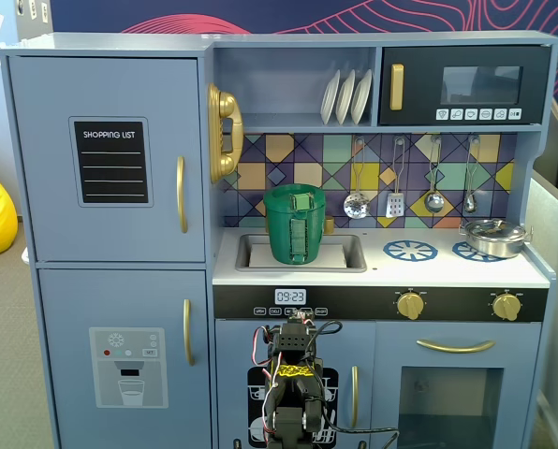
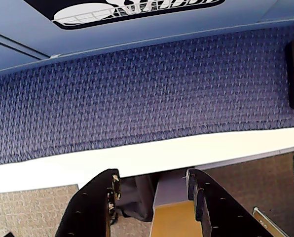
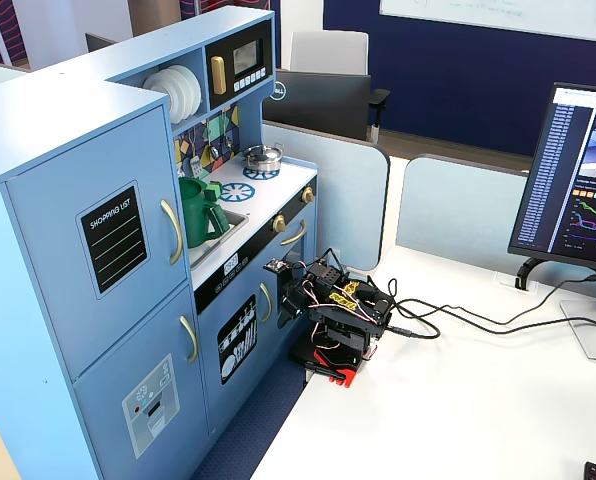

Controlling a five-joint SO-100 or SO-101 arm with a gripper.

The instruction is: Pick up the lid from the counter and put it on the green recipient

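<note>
I see my arm [image 3: 338,310] folded low at the edge of the white table [image 3: 458,400], just in front of the toy kitchen's lower doors. In the wrist view the gripper [image 2: 154,185] points down past the table edge toward blue carpet [image 2: 137,98], its two fingers apart with nothing between them.

The counter [image 1: 447,271] is well above the arm. The green pot [image 1: 295,223] stands in the sink [image 1: 345,251] at the counter's left end, upright, strap handle facing the front camera. A flat green piece with a small raised block seems to sit across its mouth; I can't tell for sure whether that is the lid. I see no lid lying on the counter.

To the right of the sink is a bare blue burner ring [image 1: 410,250], then a silver pan [image 1: 492,236] on the far ring. Ladles and a spatula [image 1: 395,201] hang on the tiled wall behind, and the shelf above holds white plates [image 1: 346,96].

Readable writing: "SHOPPING LIST" on the fridge door [image 1: 110,159], "09:23" on the clock [image 1: 290,296]. A computer monitor [image 3: 578,180] stands on the table in the side view.
</note>
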